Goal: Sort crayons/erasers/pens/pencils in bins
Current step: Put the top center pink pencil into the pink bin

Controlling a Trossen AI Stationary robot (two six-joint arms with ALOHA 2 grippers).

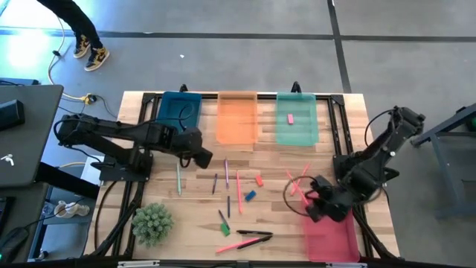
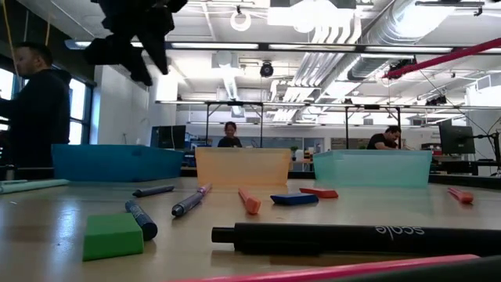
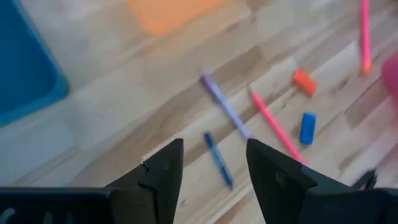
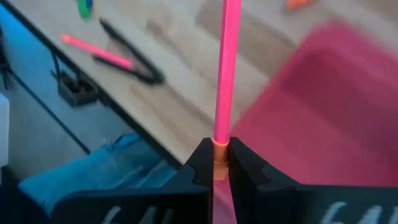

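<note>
Nearest your edge of the table you have a black pen (image 1: 255, 234) and a pink stick (image 1: 239, 244) lying together, a green eraser (image 1: 225, 229), and the red-pink bin (image 1: 332, 238), over which your right gripper (image 1: 313, 209) is clamped on a pink pencil (image 4: 227, 68). Mid-table: blue eraser (image 1: 250, 196), red-orange eraser (image 1: 259, 179), loose pens. Farther back your left gripper (image 1: 206, 160) hangs with fingers parted and empty, before the blue bin (image 1: 179, 109), orange bin (image 1: 237, 117) and green bin (image 1: 297, 119).
</note>
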